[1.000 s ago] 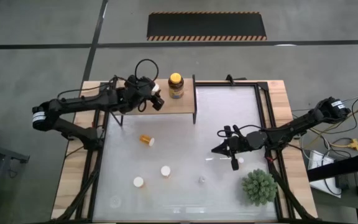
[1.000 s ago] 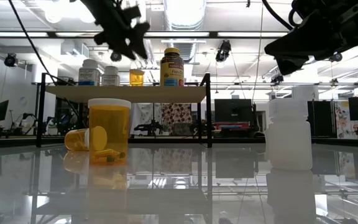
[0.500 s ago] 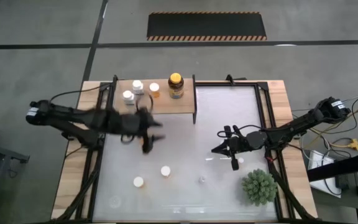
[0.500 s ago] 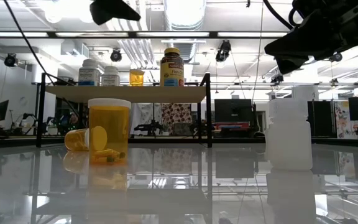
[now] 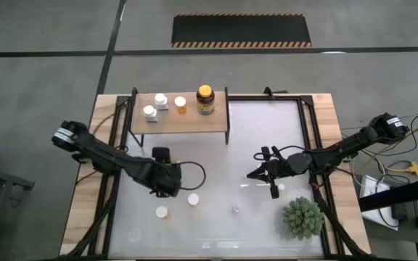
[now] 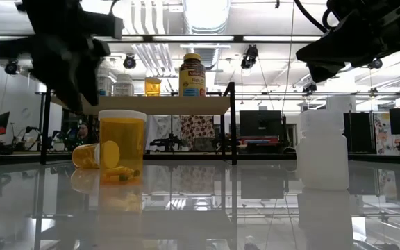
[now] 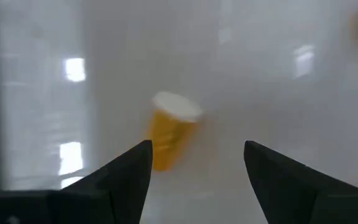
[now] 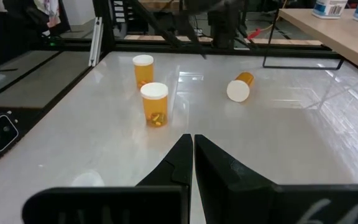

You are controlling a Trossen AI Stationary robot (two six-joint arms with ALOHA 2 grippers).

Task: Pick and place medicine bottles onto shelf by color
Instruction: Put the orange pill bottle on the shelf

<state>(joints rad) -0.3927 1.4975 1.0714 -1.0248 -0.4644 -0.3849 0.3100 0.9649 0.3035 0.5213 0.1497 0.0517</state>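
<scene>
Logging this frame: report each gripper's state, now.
Left gripper: open, holding nothing, over the tipped orange bottle.
Right gripper: shut, holding nothing.

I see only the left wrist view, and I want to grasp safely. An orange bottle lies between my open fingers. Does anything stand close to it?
Observer: Yes. Two upright orange bottles stand on the table near the lying bottle, apart from it.
Operator: What is on the shelf?
Observer: The shelf holds two white bottles, one small orange bottle and a dark jar.
Operator: Where is the other arm?
Observer: The right gripper is shut and waits over the table's right part, far from yours.
</scene>
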